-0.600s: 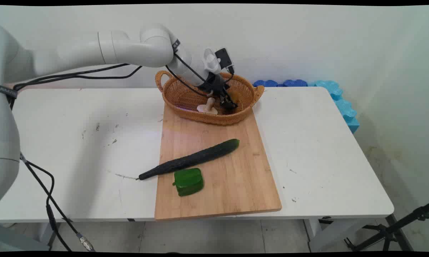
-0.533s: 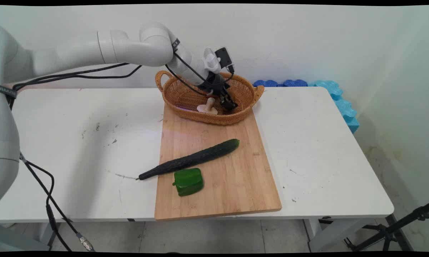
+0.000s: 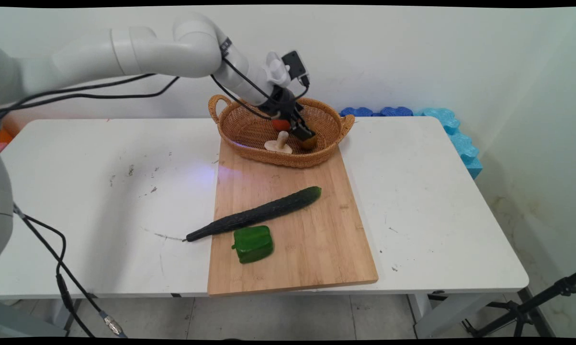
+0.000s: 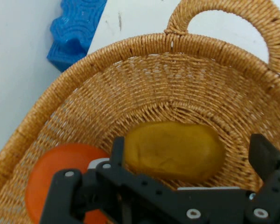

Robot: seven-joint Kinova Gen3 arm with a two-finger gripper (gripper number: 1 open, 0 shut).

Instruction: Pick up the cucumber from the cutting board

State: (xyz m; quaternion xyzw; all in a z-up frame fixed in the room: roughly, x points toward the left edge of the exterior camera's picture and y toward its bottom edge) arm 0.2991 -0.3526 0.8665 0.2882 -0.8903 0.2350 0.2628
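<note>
**Wicker basket: gripper spread about a potato**

Black fingers of the gripper point(image 3: 301, 132) reach down into the woven basket point(image 3: 331, 143), which stands on the far end of a wooden cutting board point(image 3: 311, 239). In the hand view the gripper point(image 4: 191, 149) stands spread wide, one finger on each side of a yellow-brown potato point(image 4: 175, 150) that lies on the basket's point(image 4: 214, 46) floor. One finger point(image 4: 116, 149) sits right at the potato's end; the other finger point(image 4: 266, 154) stands clear of the opposite end, with bare wicker showing in the gap. So the jaws straddle the potato and do not pinch it.

From the main view, the potato point(image 3: 310, 142) shows just under the fingertips. An orange-red round thing point(image 3: 281, 124) lies close beside the gripper, on the arm's side of it; in the hand view it point(image 4: 60, 172) lies partly behind the linkage. A pale mushroom point(image 3: 279, 143) sits upside down in the basket, just beside the gripper, stem up.

Well apart from the gripper, toward the camera, a long dark cucumber point(image 3: 259, 213) lies aslant across the board, its thin end out over the white table point(image 3: 101, 191). A green pepper point(image 3: 253, 244) sits just beyond it, nearer the camera still. Blue foam pieces point(image 3: 455, 134) line the table's far corner, past the basket; one blue foam piece point(image 4: 74, 28) shows beyond the rim in the hand view.
</note>
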